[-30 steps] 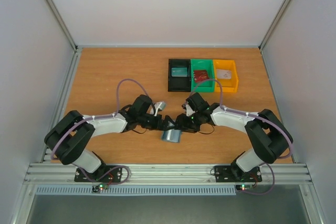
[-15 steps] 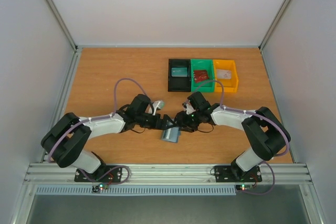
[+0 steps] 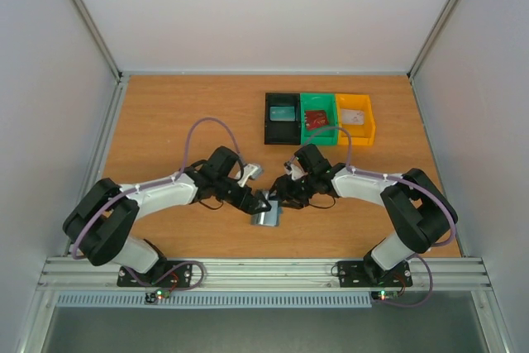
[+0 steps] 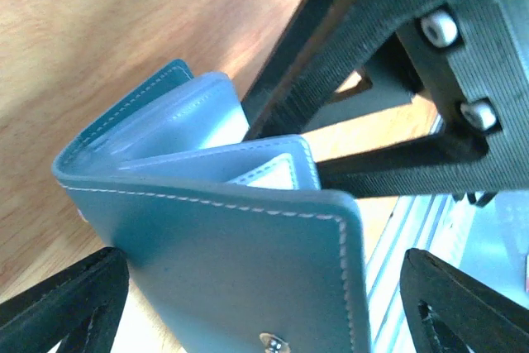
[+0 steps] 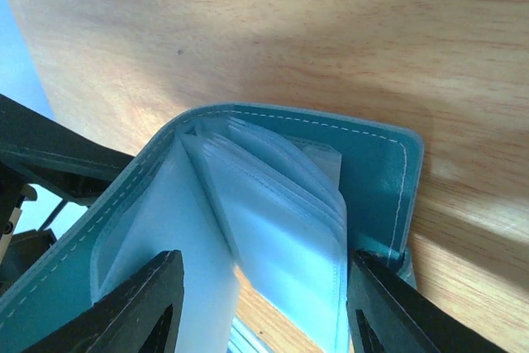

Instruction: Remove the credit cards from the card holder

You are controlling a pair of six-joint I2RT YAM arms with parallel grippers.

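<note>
Blue-grey, the card holder (image 3: 266, 215) stood half open on its edge near the front middle of the table (image 3: 165, 113), between both arms. The left gripper (image 4: 264, 307) had its jaws wide apart astride the outer cover. The right gripper (image 5: 260, 303) was spread around the inner pockets; I could not tell whether it pinched them. Risk: the limp cover could slip or fold shut if either arm pulled, and the grippers, nearly touching, could collide. Red credit cards (image 3: 315, 117) lay in the far green bin (image 3: 318, 95). The table was wood-grained and the walls (image 3: 264, 14) white.
</note>
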